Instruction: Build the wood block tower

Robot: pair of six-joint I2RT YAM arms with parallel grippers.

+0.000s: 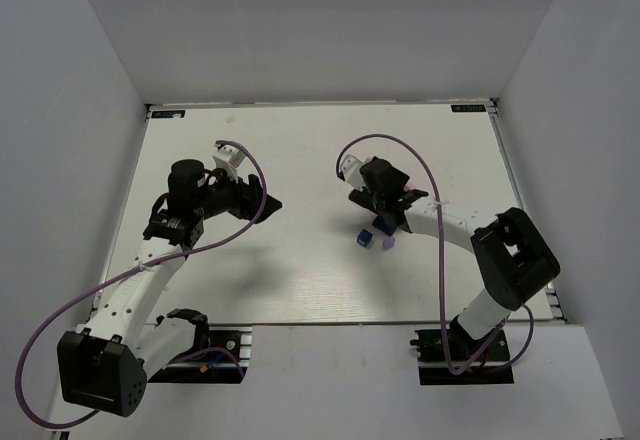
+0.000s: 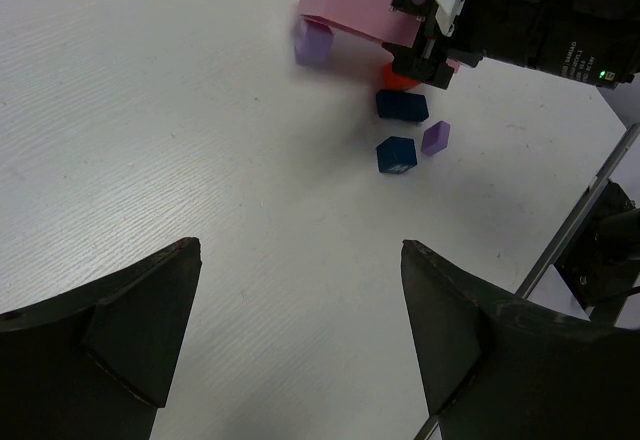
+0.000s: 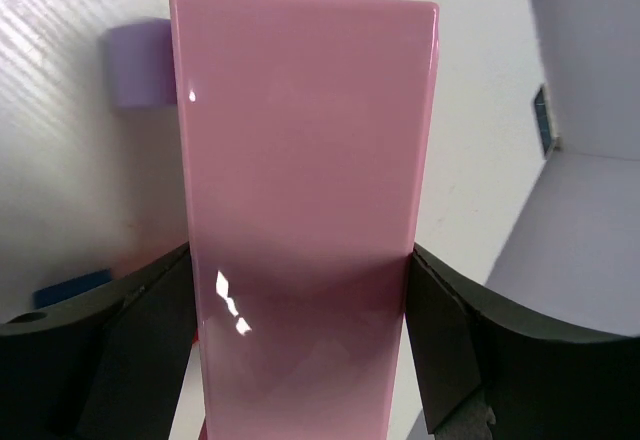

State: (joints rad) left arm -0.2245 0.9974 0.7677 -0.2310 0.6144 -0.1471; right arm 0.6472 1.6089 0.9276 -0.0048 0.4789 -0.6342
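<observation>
5 or so wood blocks (image 2: 397,154) lie loose on the table (image 2: 150,140) by the right gripper (image 3: 300,290), none plainly stacked; the tower looks barely begun. That gripper's jaws pinch the pink tray (image 3: 305,140) just over them; the left gripper (image 2: 300,260) hangs well apart, jaws spread, empty.

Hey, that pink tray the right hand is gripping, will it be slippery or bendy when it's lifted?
Likely slippery: the pink tray shows sharp glossy highlights, so it might slide in the right hand. Probably stiff: its edges run straight, with no sag. Gripped near one end, it could pivot or droop at the far end.
</observation>
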